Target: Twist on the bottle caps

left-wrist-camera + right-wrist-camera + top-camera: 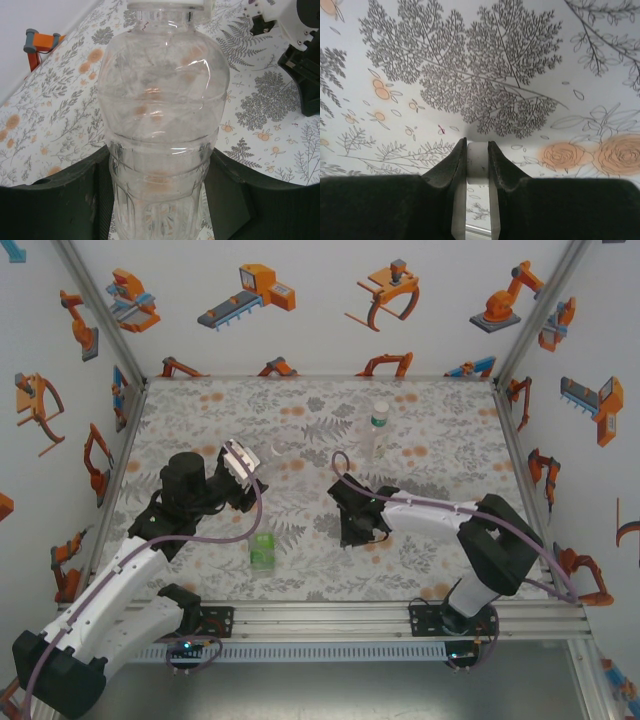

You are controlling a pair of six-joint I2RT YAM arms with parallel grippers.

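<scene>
My left gripper (160, 172) is shut on the lower body of the clear bottle (162, 95), its dark fingers (75, 200) pressed on both sides. A white cap (166, 4) sits at that bottle's neck at the top edge of the left wrist view. In the top view this gripper (256, 472) holds the bottle (274, 458) left of centre. My right gripper (477, 150) points down close to the mat and is shut on a small white bottle cap (477, 160). It is right of centre in the top view (353, 532). The short green bottle (262, 550) stands near the front. The taller bottle (377, 430), with a green neck band, stands at the back.
The printed floral mat (440, 430) covers the table, enclosed by white walls with robot pictures. The metal rail (330, 615) with both arm bases runs along the near edge. The right arm (302, 55) shows at the upper right of the left wrist view.
</scene>
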